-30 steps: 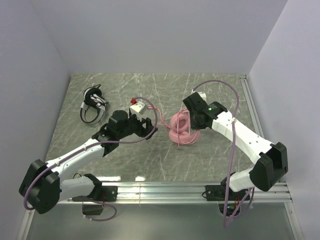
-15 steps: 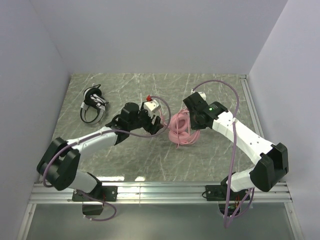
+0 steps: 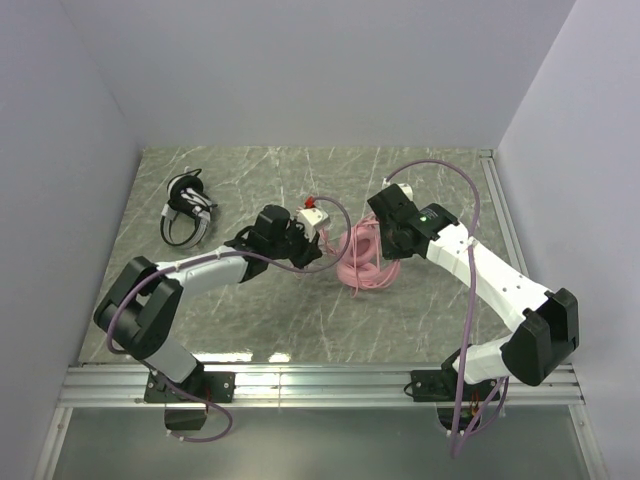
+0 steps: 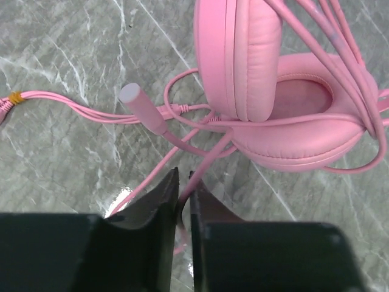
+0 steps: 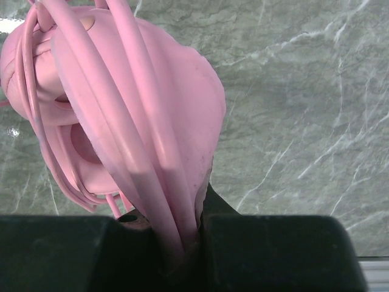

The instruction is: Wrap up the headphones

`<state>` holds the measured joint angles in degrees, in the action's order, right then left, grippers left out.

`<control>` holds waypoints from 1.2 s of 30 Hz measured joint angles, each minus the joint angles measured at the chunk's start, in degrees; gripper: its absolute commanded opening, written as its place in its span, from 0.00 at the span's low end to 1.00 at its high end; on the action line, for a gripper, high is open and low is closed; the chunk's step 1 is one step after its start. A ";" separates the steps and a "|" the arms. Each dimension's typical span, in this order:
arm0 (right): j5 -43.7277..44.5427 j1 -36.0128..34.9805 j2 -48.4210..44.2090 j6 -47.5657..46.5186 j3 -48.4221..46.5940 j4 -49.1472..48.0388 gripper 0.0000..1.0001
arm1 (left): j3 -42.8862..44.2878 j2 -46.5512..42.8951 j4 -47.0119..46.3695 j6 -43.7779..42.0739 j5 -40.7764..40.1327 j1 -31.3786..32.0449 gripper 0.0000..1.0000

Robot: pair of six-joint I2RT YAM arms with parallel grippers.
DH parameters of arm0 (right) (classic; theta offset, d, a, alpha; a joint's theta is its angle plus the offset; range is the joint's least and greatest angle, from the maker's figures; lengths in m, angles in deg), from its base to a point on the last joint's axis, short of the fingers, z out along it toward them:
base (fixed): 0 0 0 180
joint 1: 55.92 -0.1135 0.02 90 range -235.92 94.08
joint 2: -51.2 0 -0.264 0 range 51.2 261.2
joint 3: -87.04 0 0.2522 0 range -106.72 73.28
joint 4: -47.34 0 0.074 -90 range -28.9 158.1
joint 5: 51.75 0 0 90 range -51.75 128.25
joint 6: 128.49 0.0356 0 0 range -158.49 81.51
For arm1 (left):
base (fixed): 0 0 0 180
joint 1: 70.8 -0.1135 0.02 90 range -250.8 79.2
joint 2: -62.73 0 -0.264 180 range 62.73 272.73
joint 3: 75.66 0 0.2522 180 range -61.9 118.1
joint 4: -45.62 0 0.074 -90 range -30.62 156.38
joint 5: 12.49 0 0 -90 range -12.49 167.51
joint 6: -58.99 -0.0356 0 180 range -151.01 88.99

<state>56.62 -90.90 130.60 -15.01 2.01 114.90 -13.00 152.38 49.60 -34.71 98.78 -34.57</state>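
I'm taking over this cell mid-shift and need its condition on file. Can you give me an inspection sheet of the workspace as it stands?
Surface: marbled grey table, glossy.
Job's things: pink headset centre, between both arms; black-and-white headset far left, apart from both.
Clutter: nothing seen.
Grippers: left gripper shut on a pink cable strand; right gripper shut on the pink headset's band and wound loops.
Cables: pink cable partly wound on its headset, loose strands on table; purple arm leads arch above.
Surroundings: plain walls on three sides; metal rail along near edge.
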 measured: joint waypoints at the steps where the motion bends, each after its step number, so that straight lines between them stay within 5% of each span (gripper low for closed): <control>1: 0.00 0.00 0.00 0.00 0.00 0.00 0.00 | 0.00 -0.04 0.13 0.07 0.00 0.00 0.10; 4: 0.00 0.00 0.00 0.00 0.00 0.00 0.00 | 0.02 -1.22 1.18 0.48 -0.35 -0.02 0.00; 18: -0.22 -0.74 -0.98 -0.72 0.50 -0.15 0.00 | 17.42 -3.48 11.82 6.29 -10.01 -0.24 0.00; 27: -2.27 -3.34 -3.54 -1.09 4.61 -2.10 0.00 | 44.00 10.93 24.02 8.70 -14.03 -1.75 0.00; 36: -3.06 -5.29 -13.90 -2.19 5.62 -2.75 0.00 | 45.68 14.99 28.39 11.78 -13.22 -6.47 0.00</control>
<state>53.56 -96.19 116.70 -17.20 7.63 112.14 32.69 167.37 77.99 -22.93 85.56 -41.04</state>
